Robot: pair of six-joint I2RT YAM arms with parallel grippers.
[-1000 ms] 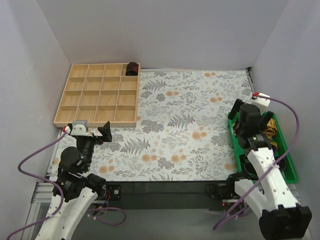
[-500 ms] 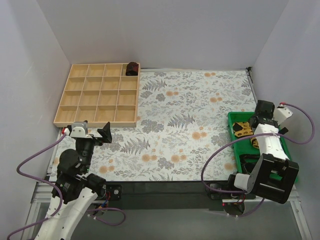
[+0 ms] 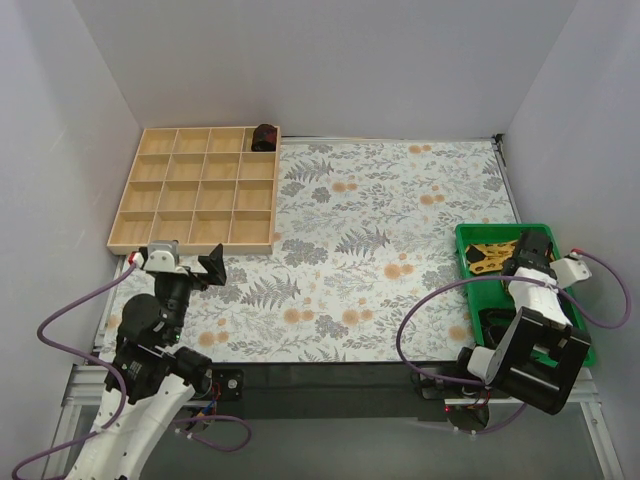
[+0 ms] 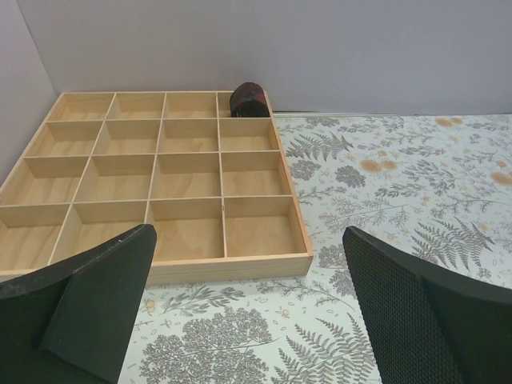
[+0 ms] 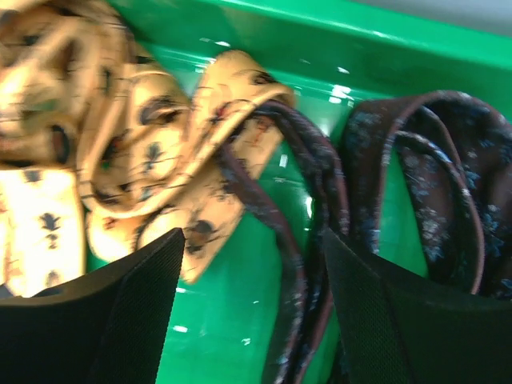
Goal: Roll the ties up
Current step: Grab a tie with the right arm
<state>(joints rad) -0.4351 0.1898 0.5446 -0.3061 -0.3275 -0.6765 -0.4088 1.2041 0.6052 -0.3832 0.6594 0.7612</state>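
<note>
A yellow patterned tie [image 5: 104, 144] lies crumpled in the green bin [image 5: 360, 48] beside a dark maroon tie [image 5: 416, 160]. My right gripper [image 5: 252, 296] reaches down into the bin, jaws apart, with a strand of the dark tie running between them. From above, the right gripper [image 3: 527, 250] sits by the yellow tie [image 3: 487, 256]. A small dark rolled tie [image 3: 264, 136] stands in the far right cell of the wooden tray; the left wrist view shows the rolled tie [image 4: 250, 98] too. My left gripper [image 4: 248, 304] hovers open and empty in front of the tray.
The wooden compartment tray [image 3: 190, 246] lies at the back left, its front wall [image 4: 224, 268] just beyond the left fingers. The green bin [image 3: 575, 330] sits at the right table edge. A floral cloth [image 3: 370, 260] covers the table. Purple cables loop near both arm bases.
The right arm has swung round and lowered its gripper into the green bin over the ties, and its jaws have narrowed. The left arm has stayed still.
</note>
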